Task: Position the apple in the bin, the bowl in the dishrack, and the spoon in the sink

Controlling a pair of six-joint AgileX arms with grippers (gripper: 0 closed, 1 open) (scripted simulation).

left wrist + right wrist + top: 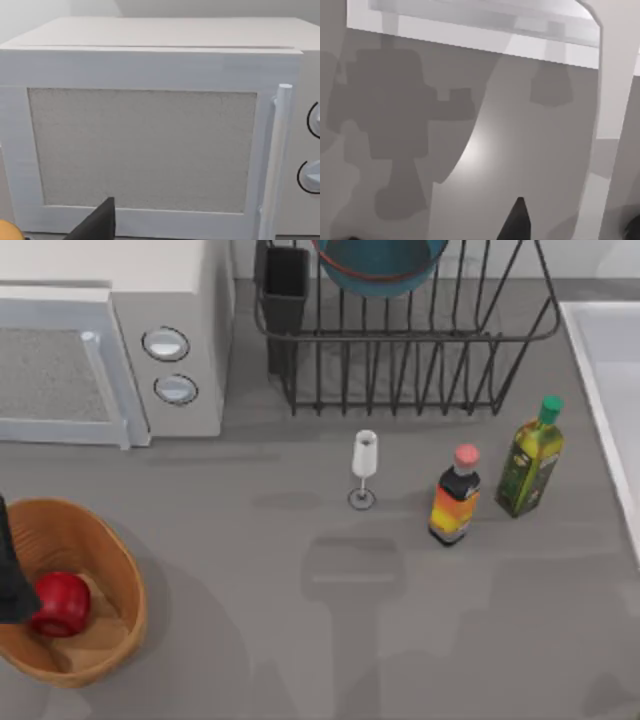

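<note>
The apple (60,604) is seen lying in the bin (115,560), just beside the left pincer (12,575) at the table's (300,640) left edge; whether that pincer is open cannot be told. The bowl (380,265) is held in the dishrack (400,350), well apart from that pincer. The sink (610,370) is placed farthest away, beyond two bottles.
</note>
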